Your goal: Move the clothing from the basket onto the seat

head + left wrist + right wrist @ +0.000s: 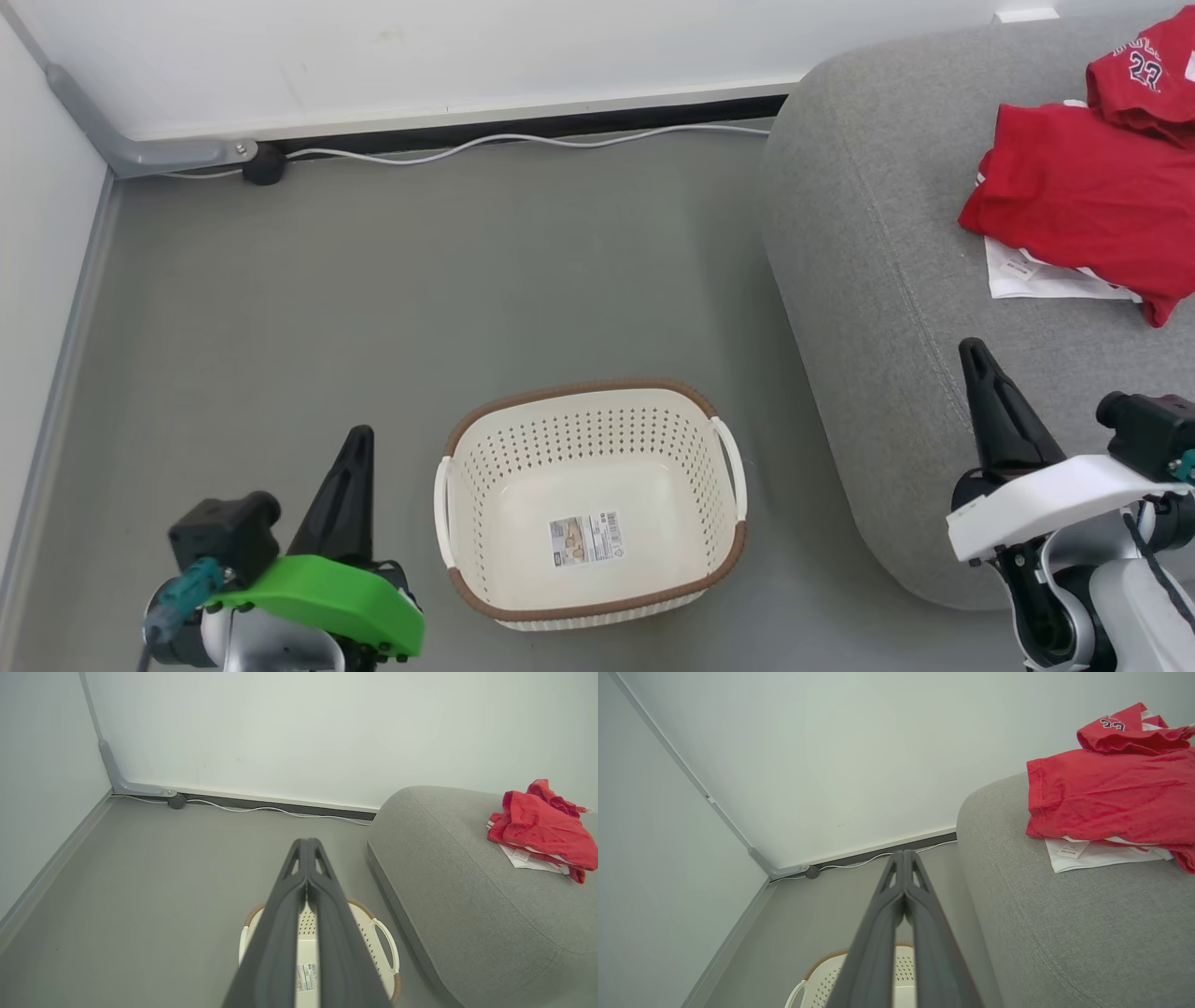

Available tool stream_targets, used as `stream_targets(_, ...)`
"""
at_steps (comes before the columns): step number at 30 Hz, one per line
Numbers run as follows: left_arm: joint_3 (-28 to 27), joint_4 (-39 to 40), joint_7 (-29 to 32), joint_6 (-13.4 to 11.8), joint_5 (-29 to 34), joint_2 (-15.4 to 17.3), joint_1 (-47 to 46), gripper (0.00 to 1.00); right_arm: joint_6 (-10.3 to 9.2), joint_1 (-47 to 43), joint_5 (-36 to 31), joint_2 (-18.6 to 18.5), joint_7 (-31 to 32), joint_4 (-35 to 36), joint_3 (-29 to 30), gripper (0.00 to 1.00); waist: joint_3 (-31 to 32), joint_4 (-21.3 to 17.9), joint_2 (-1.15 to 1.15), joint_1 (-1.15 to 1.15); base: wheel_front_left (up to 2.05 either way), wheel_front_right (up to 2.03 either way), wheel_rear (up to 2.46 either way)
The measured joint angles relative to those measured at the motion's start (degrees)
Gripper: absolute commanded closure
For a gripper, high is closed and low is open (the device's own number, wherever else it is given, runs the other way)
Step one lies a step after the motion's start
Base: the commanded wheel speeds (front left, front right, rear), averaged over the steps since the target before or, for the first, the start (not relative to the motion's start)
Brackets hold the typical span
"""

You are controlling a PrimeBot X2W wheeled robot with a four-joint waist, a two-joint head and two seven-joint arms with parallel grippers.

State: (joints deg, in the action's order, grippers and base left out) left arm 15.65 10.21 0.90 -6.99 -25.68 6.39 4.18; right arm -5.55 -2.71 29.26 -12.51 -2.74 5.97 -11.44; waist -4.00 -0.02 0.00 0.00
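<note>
Nearest, the left gripper [358, 446] and the right gripper [977, 362] hang low at either side. Each has its two dark fingers pressed together tip to tip with nothing between them, and both wrist views show the same. Between the two arms the basket [588, 385] stands on the grey floor [327, 308], near the seat's front corner but apart from it. It holds nothing but the label sticker [584, 539] on its bottom. Beyond it to the right rises the seat [868, 261]. The clothing [1074, 196] lies there in a loose red heap toward the far right side, well in from the rounded near edge, with the piece numbered 23 at the back and a white layer poking out beneath. Farthest off, a white cable [523, 140] runs along the foot of the wall. As I judge it, the transfer is complete, so the next move calls for no fresh grasp. It needs only a check that no garment overhangs the seat's edge.
</note>
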Motion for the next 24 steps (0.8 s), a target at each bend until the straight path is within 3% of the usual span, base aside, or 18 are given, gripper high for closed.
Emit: stream_targets(24,-4.58,-4.46,0.08,2.48,-20.52,-0.1,-0.04,1.0,2.12,0.09,18.71,1.65,0.86,-3.65,4.11,1.0,0.96,-0.01,0.0,0.0,0.0,0.0,0.0)
